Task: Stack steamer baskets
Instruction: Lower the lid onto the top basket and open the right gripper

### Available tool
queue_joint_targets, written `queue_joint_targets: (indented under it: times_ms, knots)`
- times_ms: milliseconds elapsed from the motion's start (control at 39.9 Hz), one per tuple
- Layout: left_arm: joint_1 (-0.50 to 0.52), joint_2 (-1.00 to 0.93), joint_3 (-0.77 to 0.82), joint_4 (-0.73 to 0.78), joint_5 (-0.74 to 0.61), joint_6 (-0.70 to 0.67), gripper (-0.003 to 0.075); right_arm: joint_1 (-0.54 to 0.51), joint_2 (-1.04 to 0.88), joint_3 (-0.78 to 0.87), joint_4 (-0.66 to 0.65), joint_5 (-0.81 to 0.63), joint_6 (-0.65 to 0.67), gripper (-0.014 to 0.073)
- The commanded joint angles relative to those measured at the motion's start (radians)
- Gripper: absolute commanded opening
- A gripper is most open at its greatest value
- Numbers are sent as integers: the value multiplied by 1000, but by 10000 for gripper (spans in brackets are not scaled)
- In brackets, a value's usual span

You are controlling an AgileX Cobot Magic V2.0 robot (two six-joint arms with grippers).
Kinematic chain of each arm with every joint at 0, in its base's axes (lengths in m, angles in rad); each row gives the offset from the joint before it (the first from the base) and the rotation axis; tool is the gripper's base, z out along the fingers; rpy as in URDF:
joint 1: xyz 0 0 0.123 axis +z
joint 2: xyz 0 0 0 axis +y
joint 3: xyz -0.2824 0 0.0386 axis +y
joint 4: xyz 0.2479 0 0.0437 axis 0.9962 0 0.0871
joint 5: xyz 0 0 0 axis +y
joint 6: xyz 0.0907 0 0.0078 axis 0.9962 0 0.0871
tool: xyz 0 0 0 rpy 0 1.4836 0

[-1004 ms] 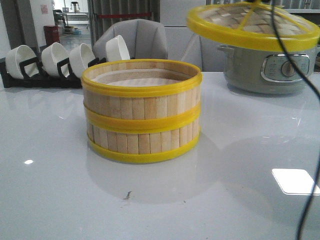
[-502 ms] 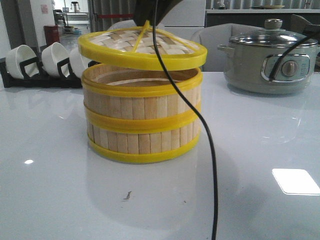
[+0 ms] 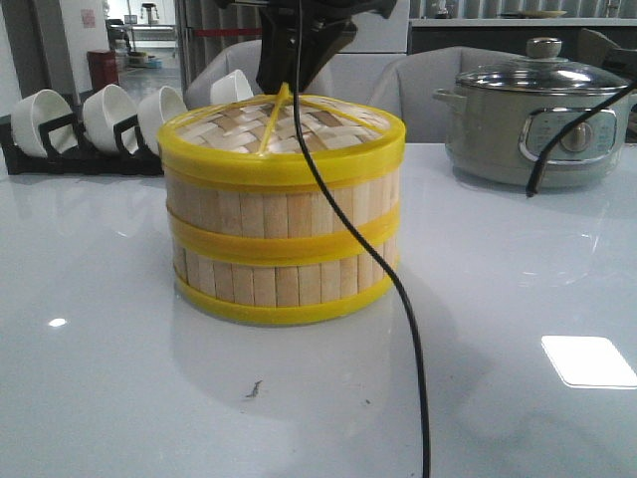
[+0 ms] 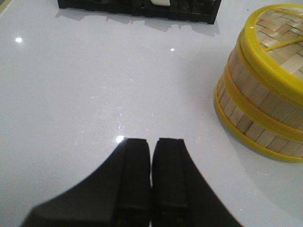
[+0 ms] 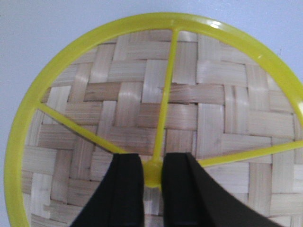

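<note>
Two steamer baskets [image 3: 284, 239] stand stacked on the white table, slat walls with yellow rims. A woven lid [image 3: 284, 129] with a yellow rim and yellow spokes sits on the top basket. My right gripper [image 5: 152, 174] is shut on the lid's yellow centre knob [image 5: 152, 176]; its dark body [image 3: 299, 45] hangs above the stack in the front view. My left gripper [image 4: 152, 142] is shut and empty, low over the bare table beside the stack [image 4: 265, 104].
A grey-green electric pot [image 3: 537, 119] with a glass lid stands at the back right. A black rack of white bowls [image 3: 100, 124] stands at the back left. A black cable [image 3: 398, 289] hangs in front of the stack.
The right gripper carried the lid from the upper right leftward over the stack and lowered it. The lid now sits on the top basket.
</note>
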State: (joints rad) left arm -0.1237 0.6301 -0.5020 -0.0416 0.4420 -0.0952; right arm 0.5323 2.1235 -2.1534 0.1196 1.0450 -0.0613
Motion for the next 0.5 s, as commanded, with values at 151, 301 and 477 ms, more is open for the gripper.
queue_joint_targets:
  times_ms: [151, 301, 477]
  knots:
    - [-7, -4, -28, -4, -78, -3, 94, 1, -54, -39, -1, -50, -4, 30]
    - [-7, -4, -28, -4, -78, -3, 94, 2, -54, -43, -1, -47, -1, 32]
    - [-7, -4, -28, -4, -78, -3, 94, 2, -55, -57, -1, -44, -1, 143]
